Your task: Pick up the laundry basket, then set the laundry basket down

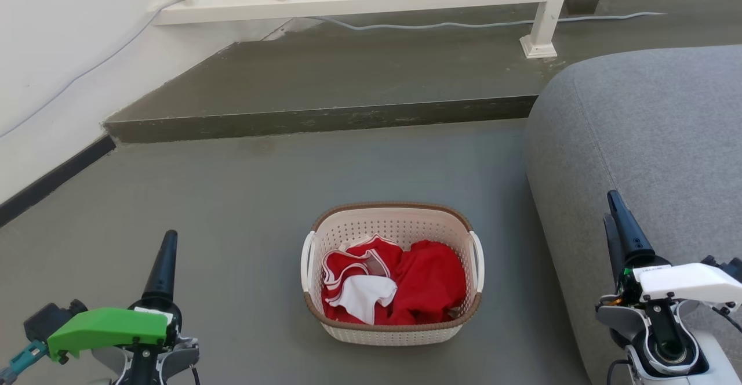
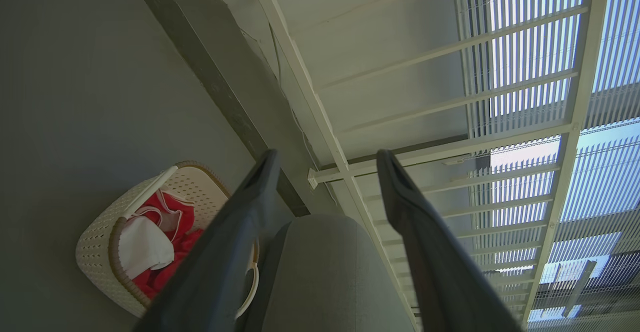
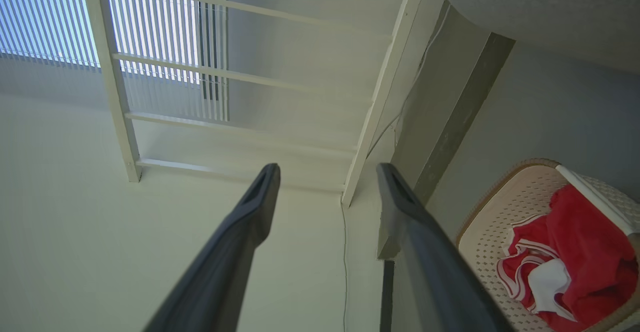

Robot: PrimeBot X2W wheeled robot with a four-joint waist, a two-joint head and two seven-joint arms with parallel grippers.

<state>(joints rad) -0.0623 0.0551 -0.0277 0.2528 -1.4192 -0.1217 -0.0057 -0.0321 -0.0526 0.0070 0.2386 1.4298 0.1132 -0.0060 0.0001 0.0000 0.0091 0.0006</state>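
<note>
Evidently poised ahead of the lift: the laundry basket [image 1: 392,331] stands upright on the grey floor [image 1: 243,211], just below centre toward 6 o'clock in the head view. It is near but apart from the grey sofa [image 1: 649,130] at 3 o'clock. The left tool [image 2: 327,158] sits at 8 o'clock and the right tool [image 3: 327,169] at 4 o'clock, one on either side of the basket and well apart from it. This placing probably lets each reach one short side. Both tools are spread and hold nothing; each wrist view shows a clear gap between the two dark fingers. The basket is cream plastic with perforated walls and a brown woven-look rim [image 1: 392,205]. A white loop handle [image 1: 305,260] sits on its 9 o'clock side and a second handle [image 1: 478,260] on its 3 o'clock side. Inside lies crumpled red clothing [image 1: 429,280] with white trim and a white piece [image 1: 365,295]; the number of garments cannot be told. The lift is judged not yet begun.
</note>
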